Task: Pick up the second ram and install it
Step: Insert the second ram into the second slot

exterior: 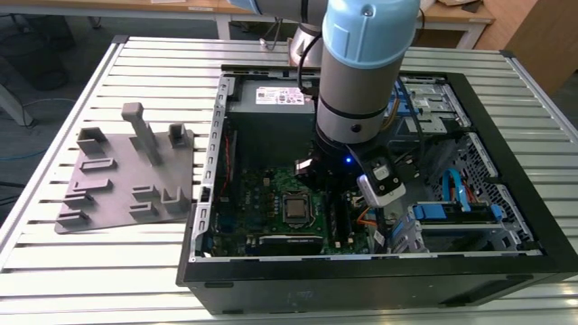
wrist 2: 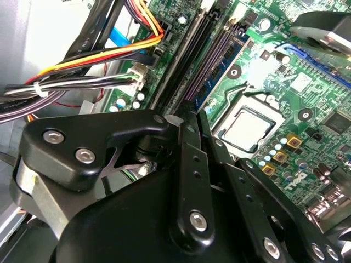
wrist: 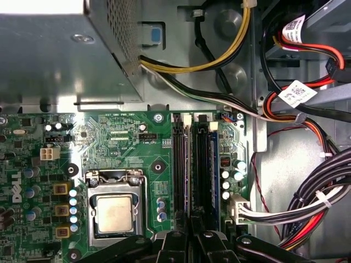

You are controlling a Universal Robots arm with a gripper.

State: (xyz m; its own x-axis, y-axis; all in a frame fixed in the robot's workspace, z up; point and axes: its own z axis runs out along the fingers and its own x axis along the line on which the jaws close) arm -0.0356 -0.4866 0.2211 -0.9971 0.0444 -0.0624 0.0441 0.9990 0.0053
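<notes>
My gripper point(exterior: 327, 193) hangs inside the open computer case point(exterior: 203, 203), over the memory slots point(wrist: 178, 164) to the right of the processor socket point(wrist: 114, 211). The second ram point(wrist: 189, 164) is seen edge-on as a thin strip running out from between my fingertips. It lies in line with the slots, between two black ones. In the second wrist view my gripper point(wrist 2: 192, 112) is shut on the near end of the second ram point(wrist 2: 211, 66). Another blue board point(wrist: 214, 164) stands in a slot beside it. How deep the strip sits in its slot is hidden.
The grey fixture tray point(exterior: 126, 176) with upright posts lies on the slatted table, at the exterior view's left of the case. Bundled power cables point(wrist: 307, 208) run close beside the slots. The power supply box point(wrist: 55, 55) and drive bays point(exterior: 442, 210) crowd the case.
</notes>
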